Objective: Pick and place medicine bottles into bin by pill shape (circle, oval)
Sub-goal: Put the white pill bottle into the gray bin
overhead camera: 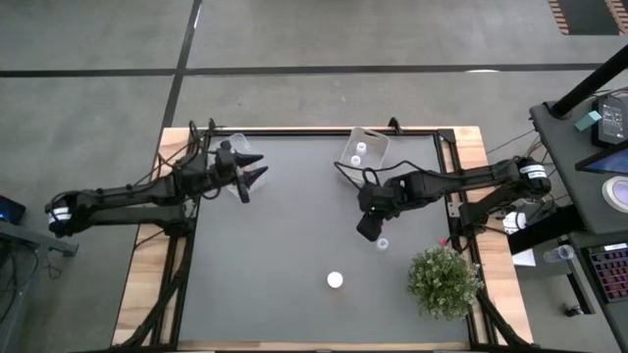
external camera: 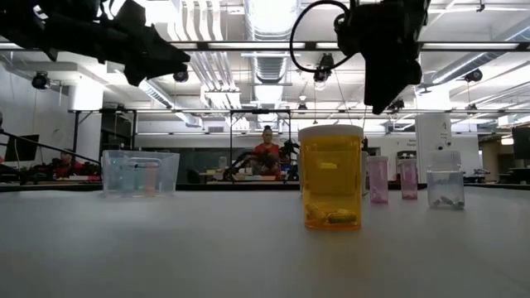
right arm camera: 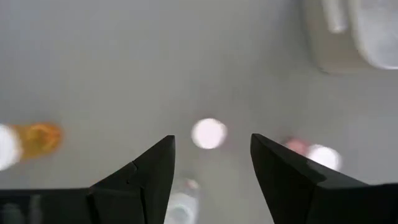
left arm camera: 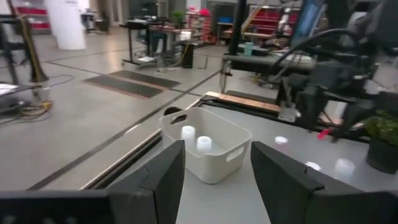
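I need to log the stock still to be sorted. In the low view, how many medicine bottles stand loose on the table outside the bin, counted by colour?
Amber-orange translucent round bottle with a white cap: 1
Pink translucent small bottles: 2
Clear colourless short bottle: 1
Total: 4

The dark table (overhead camera: pixel 275 255) carries two bins (overhead camera: pixel 365 147), scattered medicine bottles (overhead camera: pixel 336 280), and a plant (overhead camera: pixel 444 279).
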Controlling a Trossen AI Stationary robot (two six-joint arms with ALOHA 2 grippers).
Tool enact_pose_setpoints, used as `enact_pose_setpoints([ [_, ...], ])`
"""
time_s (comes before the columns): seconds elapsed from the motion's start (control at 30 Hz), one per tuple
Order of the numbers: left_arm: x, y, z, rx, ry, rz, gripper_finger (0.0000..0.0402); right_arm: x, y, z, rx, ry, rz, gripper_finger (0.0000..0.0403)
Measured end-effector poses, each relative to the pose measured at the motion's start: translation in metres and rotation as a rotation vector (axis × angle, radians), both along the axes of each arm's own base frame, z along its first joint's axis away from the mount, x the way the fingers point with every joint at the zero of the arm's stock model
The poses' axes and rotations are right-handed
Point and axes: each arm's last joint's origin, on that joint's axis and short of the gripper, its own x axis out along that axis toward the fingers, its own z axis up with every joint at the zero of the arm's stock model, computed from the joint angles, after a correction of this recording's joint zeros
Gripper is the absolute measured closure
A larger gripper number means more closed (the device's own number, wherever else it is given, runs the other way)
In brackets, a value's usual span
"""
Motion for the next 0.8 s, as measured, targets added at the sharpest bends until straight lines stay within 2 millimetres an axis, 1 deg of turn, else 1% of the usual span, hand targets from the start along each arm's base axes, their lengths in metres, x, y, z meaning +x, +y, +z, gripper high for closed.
enact_pose_setpoints([
  [0.07, 0.002, -0.001, -0.001, -0.003, 0.007, -0.018, 0.0233, -0.002, -0.001, -0.001, -0.029, 0.018, -0.009, 0.0202],
  [0.17, 0.004, -0.001, -0.003, -0.008, 0.019, -0.025, 0.0233, -0.005, -0.001, -0.004, -0.022, 0.057, 0.0, 0.0202],
  [0.3, 0.006, 0.0, -0.005, -0.011, 0.028, -0.025, 0.0233, -0.009, 0.004, -0.007, 0.1, 0.089, -0.042, 0.0202],
  [0.43, 0.007, 0.0, -0.007, -0.015, 0.041, -0.025, 0.0233, -0.009, 0.02, -0.008, 0.185, 0.101, -0.065, 0.0202],
  [0.53, 0.009, 0.001, -0.007, -0.015, 0.042, -0.025, 0.0233, -0.01, 0.034, -0.011, 0.206, 0.113, -0.086, 0.0202],
  [0.67, 0.011, 0.001, -0.006, -0.009, 0.025, -0.025, 0.0233, -0.007, 0.048, -0.02, 0.214, 0.153, -0.121, 0.0202],
  [0.8, 0.012, 0.002, -0.006, 0.0, 0.017, -0.024, 0.0233, -0.002, 0.054, -0.033, 0.203, 0.205, -0.127, 0.0202],
])
